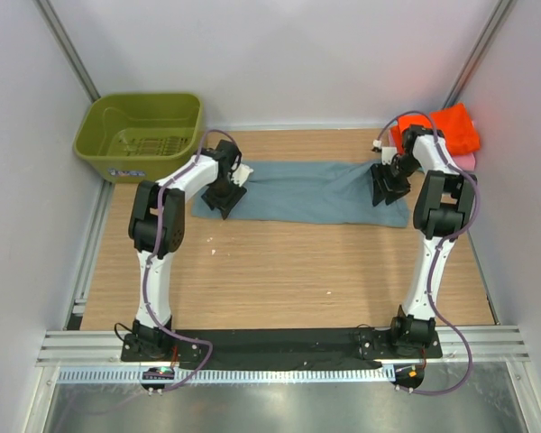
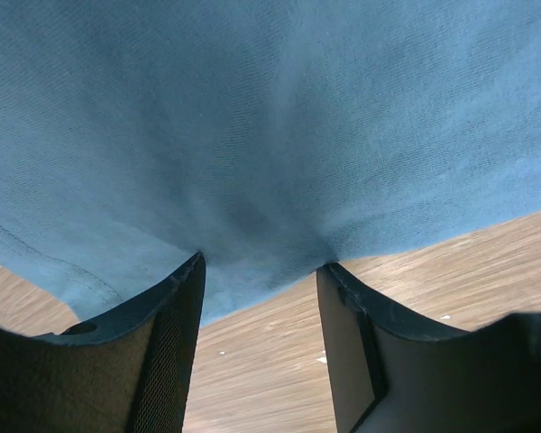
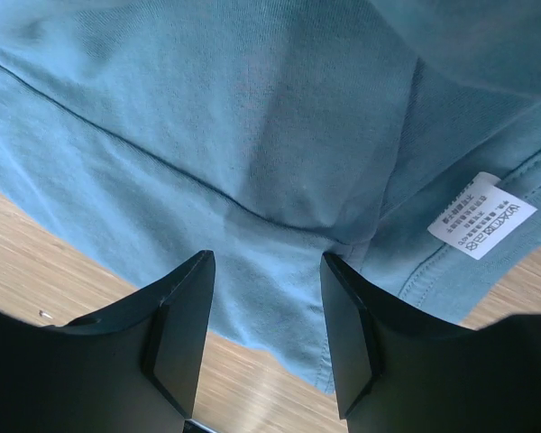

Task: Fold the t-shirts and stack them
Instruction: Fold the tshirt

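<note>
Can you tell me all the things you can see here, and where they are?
Blue shirt: 1, dusty blue-grey, spread flat across the far middle of the table.
Orange shirt: 1, bright orange, folded, far right corner.
Pink shirt: 1, pink, peeking out under the orange shirt.
Label: 1, white, on the blue shirt.
Basket: 1, olive green, far left corner.
Table: 1, light wood, under the shirts.
Left gripper: 1, black, open, at the blue shirt's left end.
Right gripper: 1, black, open, at its right end.
</note>
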Available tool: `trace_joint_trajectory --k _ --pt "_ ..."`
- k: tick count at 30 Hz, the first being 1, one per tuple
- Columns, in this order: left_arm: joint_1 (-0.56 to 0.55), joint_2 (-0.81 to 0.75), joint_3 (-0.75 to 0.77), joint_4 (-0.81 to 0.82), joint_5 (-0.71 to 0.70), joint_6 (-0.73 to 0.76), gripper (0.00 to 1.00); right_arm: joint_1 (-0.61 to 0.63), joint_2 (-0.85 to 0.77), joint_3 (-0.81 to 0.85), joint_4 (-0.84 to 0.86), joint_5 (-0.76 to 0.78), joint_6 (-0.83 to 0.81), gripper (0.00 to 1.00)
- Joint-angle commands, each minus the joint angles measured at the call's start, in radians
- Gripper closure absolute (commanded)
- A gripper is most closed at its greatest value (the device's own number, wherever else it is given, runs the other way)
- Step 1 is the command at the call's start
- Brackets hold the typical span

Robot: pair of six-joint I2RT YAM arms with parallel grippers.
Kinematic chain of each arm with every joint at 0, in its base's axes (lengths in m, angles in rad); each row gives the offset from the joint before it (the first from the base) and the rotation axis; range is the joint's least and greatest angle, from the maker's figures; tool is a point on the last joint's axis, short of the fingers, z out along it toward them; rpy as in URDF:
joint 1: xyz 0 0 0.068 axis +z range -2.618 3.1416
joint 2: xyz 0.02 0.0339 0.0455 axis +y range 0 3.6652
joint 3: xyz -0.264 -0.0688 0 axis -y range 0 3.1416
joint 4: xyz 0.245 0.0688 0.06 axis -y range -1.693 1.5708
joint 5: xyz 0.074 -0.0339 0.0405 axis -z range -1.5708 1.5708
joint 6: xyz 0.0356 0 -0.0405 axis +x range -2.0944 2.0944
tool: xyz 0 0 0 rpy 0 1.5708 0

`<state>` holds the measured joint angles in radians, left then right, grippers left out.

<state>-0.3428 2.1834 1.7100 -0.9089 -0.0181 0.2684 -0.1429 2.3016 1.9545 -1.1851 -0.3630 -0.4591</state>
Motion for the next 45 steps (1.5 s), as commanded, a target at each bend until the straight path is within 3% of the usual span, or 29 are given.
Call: trace_joint_trajectory --k 1,17,23,27,30,34,37,45 --pt "0.010 0.004 0.011 0.010 0.006 -0.008 0.46 0.017 -0.007 0.008 0.004 0.006 0.008 0.44" --pt "-0.036 -0.226 -0.249 -0.185 0.155 0.092 0.50 0.020 -0.157 -0.297 -0.030 0.091 -0.013 0.44" --pt "-0.047 -0.315 -0.294 -0.251 0.224 0.104 0.51 0.020 -0.278 -0.433 -0.038 0.114 -0.029 0.43" --pt "-0.048 -0.364 -0.238 -0.246 0.218 0.098 0.51 0.020 -0.341 -0.431 -0.054 0.134 -0.038 0.43" --pt "-0.048 -0.378 -0.156 -0.194 0.152 0.095 0.51 0.020 -0.390 -0.347 -0.048 0.144 -0.046 0.42" --pt "-0.053 -0.335 -0.087 -0.133 0.041 0.118 0.50 0.020 -0.363 -0.085 -0.050 0.108 -0.023 0.41" --pt "-0.073 -0.297 -0.101 -0.059 -0.051 0.127 0.51 0.035 -0.271 0.089 -0.038 0.087 0.016 0.41" --pt "-0.012 -0.200 -0.134 0.060 -0.016 0.029 0.52 0.108 0.043 0.473 -0.128 0.069 -0.016 0.44"
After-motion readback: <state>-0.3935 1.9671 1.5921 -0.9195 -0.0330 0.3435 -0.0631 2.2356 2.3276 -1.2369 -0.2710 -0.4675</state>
